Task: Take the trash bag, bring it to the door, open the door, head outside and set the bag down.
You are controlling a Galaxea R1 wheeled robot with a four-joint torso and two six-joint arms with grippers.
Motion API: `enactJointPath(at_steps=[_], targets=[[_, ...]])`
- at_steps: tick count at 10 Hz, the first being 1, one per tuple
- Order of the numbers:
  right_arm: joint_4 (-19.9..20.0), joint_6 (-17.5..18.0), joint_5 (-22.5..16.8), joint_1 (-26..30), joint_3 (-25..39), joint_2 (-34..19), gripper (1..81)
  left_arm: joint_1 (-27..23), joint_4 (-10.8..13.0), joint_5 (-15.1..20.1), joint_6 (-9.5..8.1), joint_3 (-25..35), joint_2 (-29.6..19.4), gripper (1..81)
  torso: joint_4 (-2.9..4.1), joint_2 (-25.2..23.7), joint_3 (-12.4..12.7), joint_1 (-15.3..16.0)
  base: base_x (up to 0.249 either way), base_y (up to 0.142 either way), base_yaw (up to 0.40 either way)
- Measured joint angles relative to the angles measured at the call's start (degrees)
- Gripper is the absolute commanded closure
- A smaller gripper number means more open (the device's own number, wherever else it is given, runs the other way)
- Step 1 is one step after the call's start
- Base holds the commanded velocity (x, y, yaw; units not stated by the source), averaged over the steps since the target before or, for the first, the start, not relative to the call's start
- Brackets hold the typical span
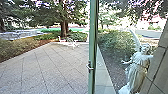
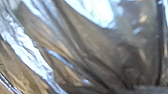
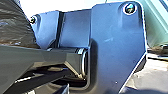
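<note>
You face a pale paved yard (image 1: 47,72), its slabs divided by dark joints, spreading across the left and running toward the far side. A large tree (image 1: 64,28) rises beyond its far edge, with dense green branches overhead. Low shrubs (image 1: 15,47) border the paving on the left, and more greenery (image 1: 112,45) grows on the right, beside a strip of dark ground. At your far right, a slanting surface of large slabs (image 1: 158,67) leans into sight.

Nearer to you, a green door upright (image 1: 92,47) stands vertically, dividing the wide paving on the left from the scene on the right. To its right you have a pale statue (image 1: 137,70) in draped clothing, a wing raised and one arm held out. White outdoor furniture (image 1: 71,43) sits small at the far end of the yard, left of the upright.

Your trash bag (image 2: 100,50) is close to the left wrist camera: dark, partly see-through plastic with deep folds and bright glints. Crinkled dark plastic is also near your right wrist. Smallest is the metal handle (image 1: 90,65) on the green upright. You cannot tell whether the left gripper's jaws are apart, together or clamped on the bag; you cannot tell for the right gripper's either.
</note>
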Motion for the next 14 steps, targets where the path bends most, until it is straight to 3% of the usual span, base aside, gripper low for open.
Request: enactJointPath(at_steps=[14], targets=[[0.0,0.0,0.0,-0.02,0.0,-0.17,1.0,0.06,0.0,0.02,0.0,-0.02,0.16,81.1,0.0,0.0,0.0,0.0,0.079,0.0,0.0]])
